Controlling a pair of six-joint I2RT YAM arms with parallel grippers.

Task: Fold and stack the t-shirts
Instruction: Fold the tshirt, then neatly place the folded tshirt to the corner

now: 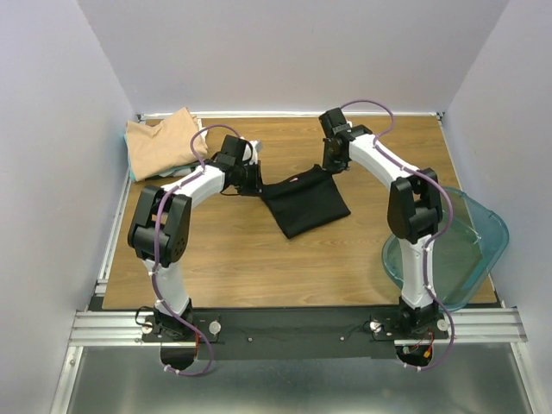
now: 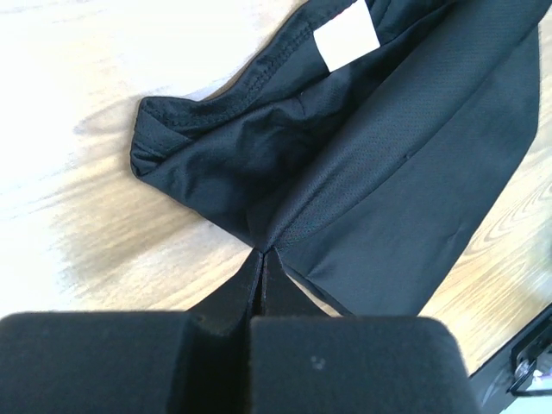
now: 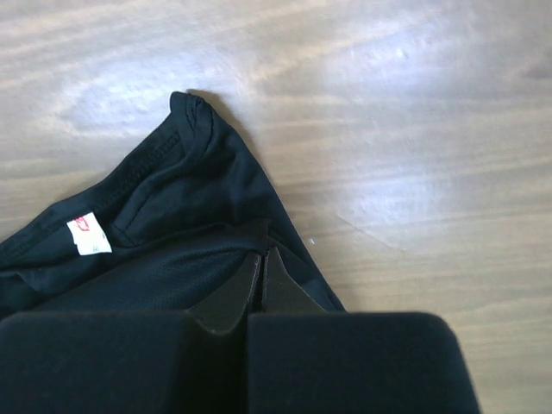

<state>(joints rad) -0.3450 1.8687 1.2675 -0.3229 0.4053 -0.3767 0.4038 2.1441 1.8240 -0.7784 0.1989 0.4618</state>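
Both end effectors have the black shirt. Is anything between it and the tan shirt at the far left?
No loose object shows on the table between the black shirt and the tan shirt. Only the left arm itself lies across that line.

**Several shirts, two arms, one bin**

The desk (image 1: 259,259) carries one black t-shirt (image 1: 306,200) with one white tag (image 2: 345,39), one tan t-shirt (image 1: 159,142) on top of other folded ones at the far left, and one clear bin (image 1: 483,233) at the near right. There are two arms, the left arm (image 1: 172,216) and the right arm (image 1: 405,198). Each has one tool: the left tool (image 2: 261,259) and the right tool (image 3: 261,254).
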